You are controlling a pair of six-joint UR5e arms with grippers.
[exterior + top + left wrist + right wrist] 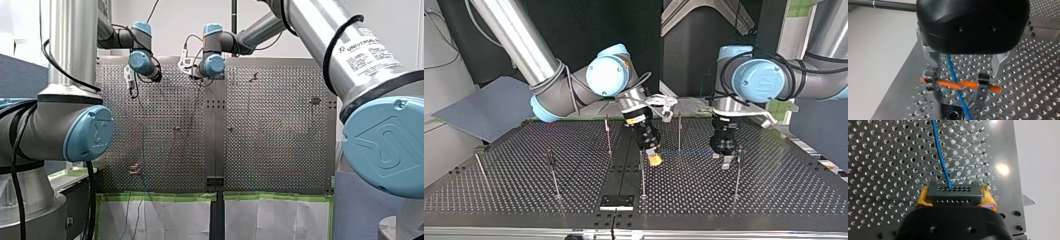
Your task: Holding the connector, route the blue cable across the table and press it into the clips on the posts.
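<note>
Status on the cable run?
Right tool shut on connector. Left tool open, blue cable passes through it. Cable straight between tools; nothing seen blocking.

A grey-blue panel (pixel 484 112) lies tilted at the top view's left. In the front view, green tape (pixel 160 197) edges 2 white sheets (pixel 160 220) hanging side by side.

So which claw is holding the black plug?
My right gripper, with yellow pads, clamps the black connector; my left gripper only straddles the blue cable.
</note>
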